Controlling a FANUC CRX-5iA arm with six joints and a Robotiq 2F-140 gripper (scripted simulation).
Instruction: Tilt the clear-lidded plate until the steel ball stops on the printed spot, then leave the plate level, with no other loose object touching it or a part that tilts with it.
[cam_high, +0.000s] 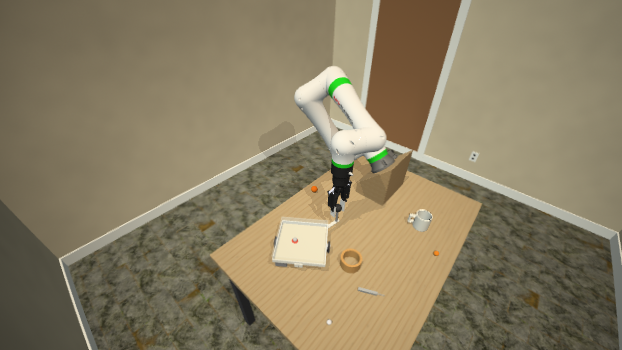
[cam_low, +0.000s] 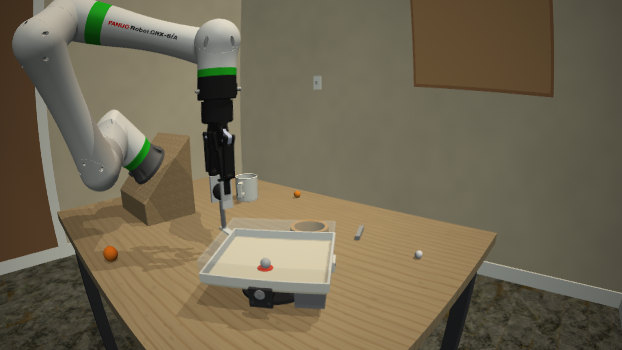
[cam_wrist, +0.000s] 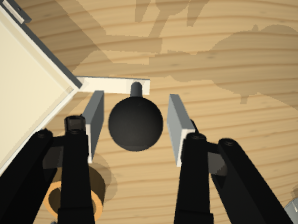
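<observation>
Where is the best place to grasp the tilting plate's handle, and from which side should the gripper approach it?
Grip the black round knob topping the thin upright stem at the plate's corner. Come straight down from above, as the gripper is now placed, one pad on each side. The ball shape probably suits a two-sided pinch; the fingers now stand apart from it.

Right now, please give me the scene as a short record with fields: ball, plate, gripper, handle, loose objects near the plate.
ball: steel ball rests on the red printed spot
plate: clear-lidded plate looks level
gripper: gripper open, fingers apart on both sides of the knob, gaps visible
handle: black knob on a thin rod at the plate's corner
loose objects: tape roll close beside the plate, contact not evident
</observation>
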